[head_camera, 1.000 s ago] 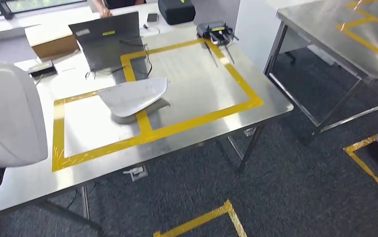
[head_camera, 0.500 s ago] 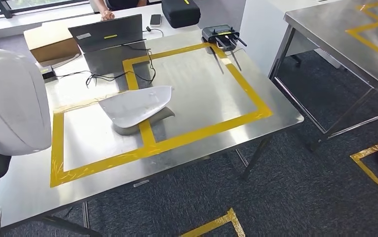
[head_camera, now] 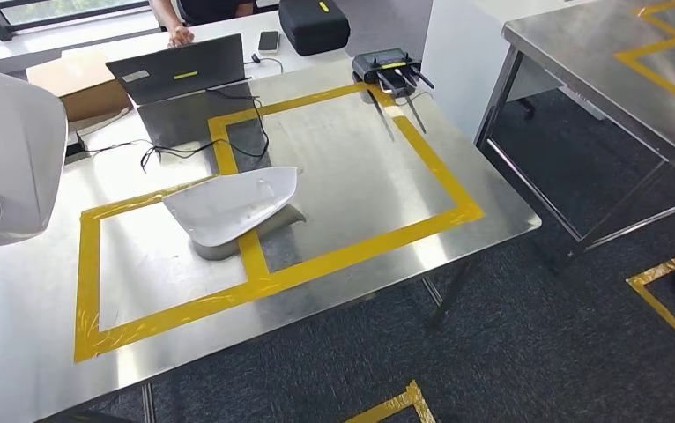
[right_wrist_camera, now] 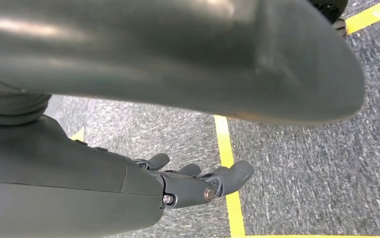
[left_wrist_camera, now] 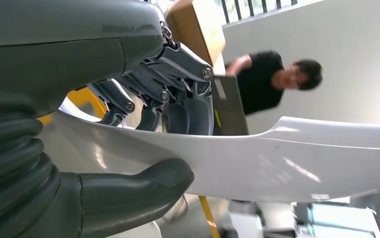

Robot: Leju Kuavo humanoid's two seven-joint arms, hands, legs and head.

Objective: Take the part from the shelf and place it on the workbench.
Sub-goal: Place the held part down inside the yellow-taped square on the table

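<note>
Part, a smooth, glossy white curved shell, sits pinched in the left hand, thumb under, dark fingers over. A matching shell rests beyond on the steel workbench. Right hand hangs spread above grey carpet.

The head camera looks down and forward from high up, over the steel counter with its yellow tape, to the laptop at the far edge and the carpet floor beyond. The left wrist camera sits close behind the left hand, turned on its side, looking along the white part toward a person past the counter; both views share the part, tape and laptop. The right wrist camera points down past the right hand at carpet with yellow lines.
</note>
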